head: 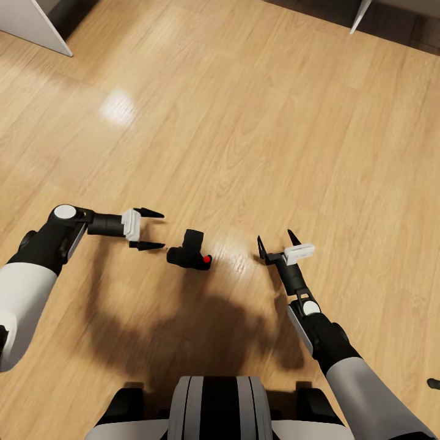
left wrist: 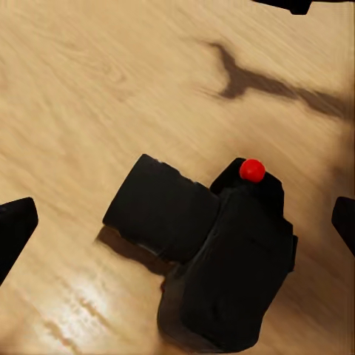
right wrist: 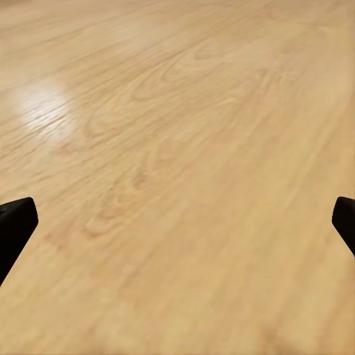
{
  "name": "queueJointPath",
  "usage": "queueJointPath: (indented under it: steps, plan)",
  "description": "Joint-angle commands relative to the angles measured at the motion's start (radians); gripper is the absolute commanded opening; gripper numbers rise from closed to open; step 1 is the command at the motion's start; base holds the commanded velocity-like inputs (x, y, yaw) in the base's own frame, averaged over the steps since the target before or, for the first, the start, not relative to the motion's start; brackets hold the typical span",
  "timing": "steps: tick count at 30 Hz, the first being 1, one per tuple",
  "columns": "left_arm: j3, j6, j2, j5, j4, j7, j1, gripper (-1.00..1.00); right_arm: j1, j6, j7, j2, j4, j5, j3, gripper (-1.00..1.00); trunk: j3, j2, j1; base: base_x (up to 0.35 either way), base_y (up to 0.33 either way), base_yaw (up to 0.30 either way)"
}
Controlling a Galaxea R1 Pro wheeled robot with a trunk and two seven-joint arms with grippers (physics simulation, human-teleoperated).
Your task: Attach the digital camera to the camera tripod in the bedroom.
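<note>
The digital camera (head: pixel 189 251) lies on the light wood plank floor between my two arms, black with a red button facing right. My left gripper (head: pixel 151 230) is open just left of it, fingers pointing at it and apart from it. In the left wrist view the digital camera (left wrist: pixel 207 255) shows close up, stubby lens and red button visible, between the spread fingertips (left wrist: pixel 15 225). My right gripper (head: pixel 277 242) stands open to the camera's right, a short gap away, holding nothing. The camera tripod is out of view.
A white furniture panel (head: pixel 33 24) stands at the far left corner and a white leg (head: pixel 360 15) at the far right. My own base (head: pixel 220 406) sits at the near edge. Wood floor (right wrist: pixel 185 148) stretches ahead.
</note>
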Motion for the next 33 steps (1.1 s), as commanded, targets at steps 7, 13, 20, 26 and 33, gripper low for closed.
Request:
queueJointPath:
  steps: [7,13,20,26,33]
  plan:
    - [-0.054,-0.019,-0.023,-0.002,0.003,-0.048,0.004,1.00,0.000,-0.003,0.001,0.000,0.002,-0.001,0.001,1.00,0.000,0.000,0.000,0.000,0.000,0.000]
    - [-0.086,-0.022,-0.025,-0.002,0.008,-0.052,0.007,1.00,0.000,-0.003,0.001,0.000,0.003,-0.001,0.001,1.00,0.000,0.000,0.000,0.000,0.000,0.000]
    - [-0.092,-0.024,-0.025,-0.002,0.010,-0.051,0.008,1.00,0.000,-0.003,0.001,0.000,0.003,-0.001,0.000,1.00,0.000,0.000,0.000,0.000,0.000,0.000]
    - [-0.093,-0.025,-0.025,-0.002,0.009,-0.048,0.008,1.00,0.000,-0.003,0.001,0.000,0.003,-0.001,0.001,1.00,0.000,0.000,0.000,0.000,0.000,0.000]
    - [-0.096,-0.026,-0.027,-0.002,0.008,-0.045,0.008,1.00,0.000,-0.003,0.001,0.000,0.003,-0.001,0.000,1.00,0.000,0.000,0.000,0.000,0.000,0.000]
